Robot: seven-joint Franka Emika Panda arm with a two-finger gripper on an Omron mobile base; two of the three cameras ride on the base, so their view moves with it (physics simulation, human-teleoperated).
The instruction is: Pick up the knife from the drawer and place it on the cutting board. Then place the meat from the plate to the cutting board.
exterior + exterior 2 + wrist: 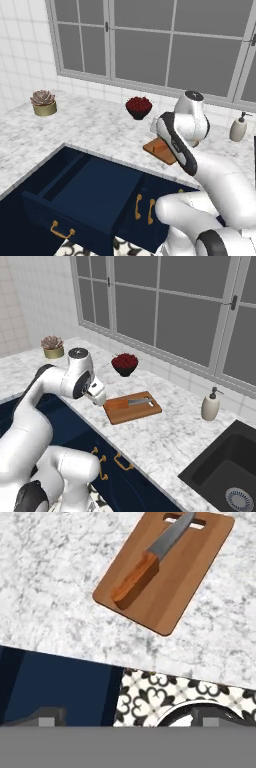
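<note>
Lying on board [165,572]: knife [150,562], blade toward slot end | gripper [125,717] above counter edge, empty, fingers wide apart | drawer [75,200] open | berry bowl [124,364] behind board

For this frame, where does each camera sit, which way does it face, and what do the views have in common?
Left base view: behind the arm's left, looking forward and down at the open drawer and marble counter; the white arm rises lower right.
Right base view: behind the arm's right, facing counter, sink and window; arm rises lower left.
Hand view: on the hand, looking down at the knife lying on the cutting board; the gripper tips at the bottom.
Shared: board, counter and drawer.
</note>
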